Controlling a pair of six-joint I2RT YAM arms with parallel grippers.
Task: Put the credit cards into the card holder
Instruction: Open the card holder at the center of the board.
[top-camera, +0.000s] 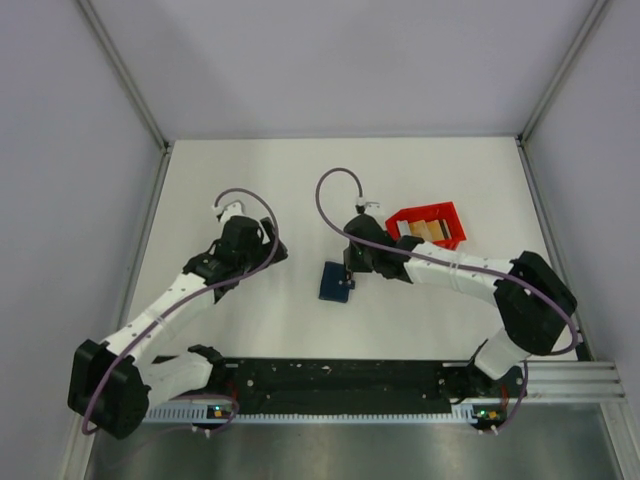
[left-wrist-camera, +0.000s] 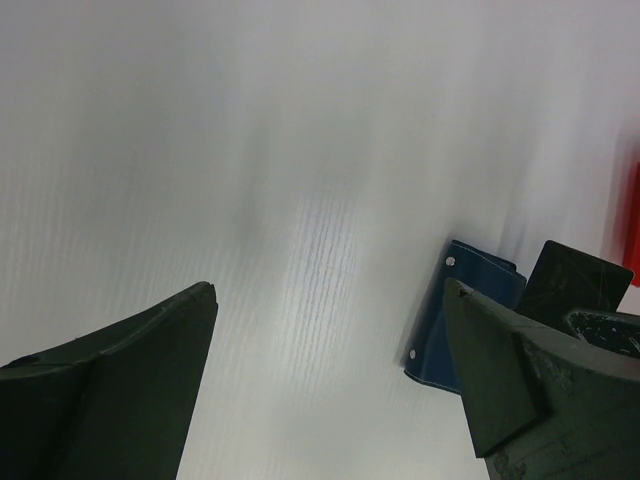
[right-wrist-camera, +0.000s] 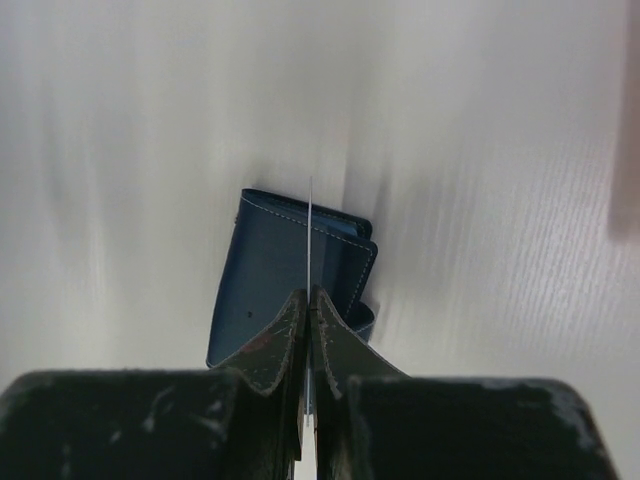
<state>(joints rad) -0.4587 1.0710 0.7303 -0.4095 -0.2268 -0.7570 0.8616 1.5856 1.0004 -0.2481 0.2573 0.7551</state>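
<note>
The navy card holder (top-camera: 336, 283) lies on the white table, partly unfolded, with lighter blue pockets showing in the right wrist view (right-wrist-camera: 268, 275). My right gripper (top-camera: 352, 268) is shut on a thin credit card (right-wrist-camera: 310, 225) held on edge, directly above the holder (left-wrist-camera: 470, 300). More tan cards (top-camera: 431, 231) lie in the red bin (top-camera: 445, 214). My left gripper (top-camera: 268, 246) is open and empty (left-wrist-camera: 330, 295), to the left of the holder and apart from it.
The red bin stands just right of the right gripper, and its edge shows in the left wrist view (left-wrist-camera: 634, 215). Grey walls close in the table on the left, back and right. A black rail (top-camera: 340, 378) runs along the near edge.
</note>
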